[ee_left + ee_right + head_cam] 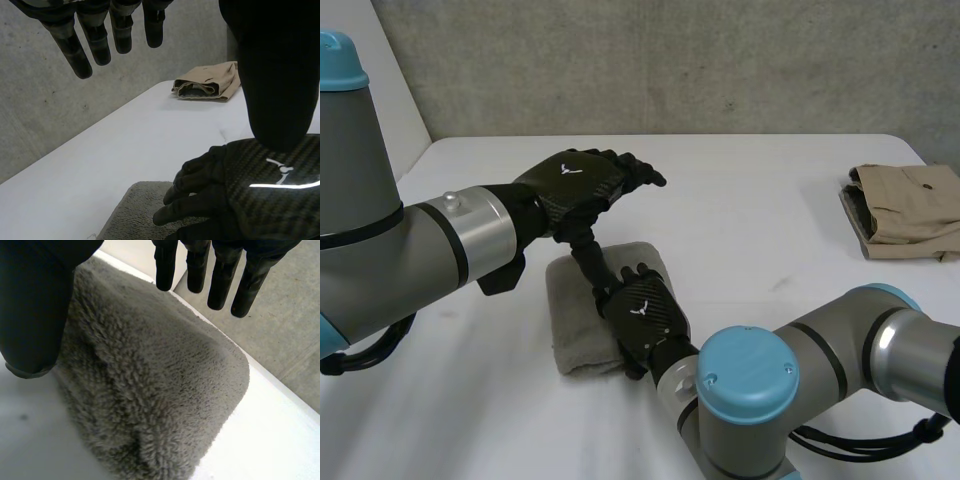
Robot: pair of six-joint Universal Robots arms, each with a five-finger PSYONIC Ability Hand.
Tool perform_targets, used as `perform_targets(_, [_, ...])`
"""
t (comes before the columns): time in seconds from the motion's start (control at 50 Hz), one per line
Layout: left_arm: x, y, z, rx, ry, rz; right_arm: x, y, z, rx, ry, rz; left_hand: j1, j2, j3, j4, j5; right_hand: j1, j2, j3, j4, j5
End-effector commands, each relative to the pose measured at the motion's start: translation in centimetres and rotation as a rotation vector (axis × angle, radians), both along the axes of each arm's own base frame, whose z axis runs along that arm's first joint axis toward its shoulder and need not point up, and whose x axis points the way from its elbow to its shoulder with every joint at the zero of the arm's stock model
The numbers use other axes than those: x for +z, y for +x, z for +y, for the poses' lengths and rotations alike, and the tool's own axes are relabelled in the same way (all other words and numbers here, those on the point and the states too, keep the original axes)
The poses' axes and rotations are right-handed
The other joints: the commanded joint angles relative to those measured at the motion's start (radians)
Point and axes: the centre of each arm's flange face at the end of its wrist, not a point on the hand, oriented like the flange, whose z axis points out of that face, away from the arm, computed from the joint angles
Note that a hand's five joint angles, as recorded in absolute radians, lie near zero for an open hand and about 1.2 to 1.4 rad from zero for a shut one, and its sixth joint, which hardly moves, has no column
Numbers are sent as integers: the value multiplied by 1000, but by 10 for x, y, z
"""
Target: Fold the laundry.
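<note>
Lying folded at middle of table (770,230): grey towel (575,335). Thick pile, soft, light, probably prone to slumping; best taken along a folded edge. Right hand (642,315) on top, fingers straight. Left hand (582,185) hovering above, fingers relaxed, empty.

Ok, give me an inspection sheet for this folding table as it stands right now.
Surface: white table, no marks seen.
Job's things: grey towel, folded, near the middle; tan garment, folded, at the far right edge.
Clutter: nothing seen.
Hands: left hand open, raised over the towel's far edge; right hand open, resting on the towel.
Cables: black ones looped along both arms.
Surroundings: concrete wall behind the table.
</note>
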Motion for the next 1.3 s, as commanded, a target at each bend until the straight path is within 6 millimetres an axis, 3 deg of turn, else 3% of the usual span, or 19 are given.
perform_targets(0.02, [0, 1, -1, 9, 15, 14, -11, 7, -7, 15, -55, 60, 26, 11, 3, 12, -5, 172, 135, 131, 138, 119])
perform_targets(0.48, [1, 1, -2, 14, 19, 24, -16, 23, -22, 11, -84, 39, 26, 11, 3, 12, -5, 231, 194, 190, 197, 177])
perform_targets(0.76, [1, 0, -3, 14, 13, 27, -7, 36, -34, 6, -116, -3, 29, 14, 6, 15, -2, 336, 300, 295, 302, 283])
perform_targets(0.8, [1, 0, -2, 12, 13, 27, -7, 38, -37, 4, -118, -9, 29, 14, 6, 15, -2, 389, 352, 348, 355, 336])
perform_targets(0.88, [1, 0, -3, 14, 13, 27, -10, 41, -47, -5, -125, -14, 29, 14, 6, 15, -2, 822, 785, 781, 788, 769])
perform_targets(0.94, [1, 0, -3, 15, 18, 30, -11, 40, -56, -16, -125, -12, 32, 17, 9, 18, 1, 999, 963, 958, 966, 946])
perform_targets(1.0, [3, 1, -4, 23, 26, 46, -11, 35, -69, -41, -116, 2, 35, 19, 12, 20, 3, 1184, 1147, 1143, 1150, 1130])
perform_targets(1.18, [8, 9, -14, 62, 33, 70, -8, 2, -92, -93, -37, 89, 41, 25, 18, 26, 9, 1184, 1147, 1143, 1150, 1131])
perform_targets(1.26, [8, 10, -14, 64, 32, 71, 4, -23, -105, -113, -39, 158, 41, 25, 18, 26, 9, 1184, 1147, 1143, 1150, 1131])
perform_targets(1.3, [8, 10, -14, 64, 32, 71, 10, -51, -125, -170, -66, 206, 41, 25, 18, 26, 9, 1184, 1147, 1143, 1150, 1131])
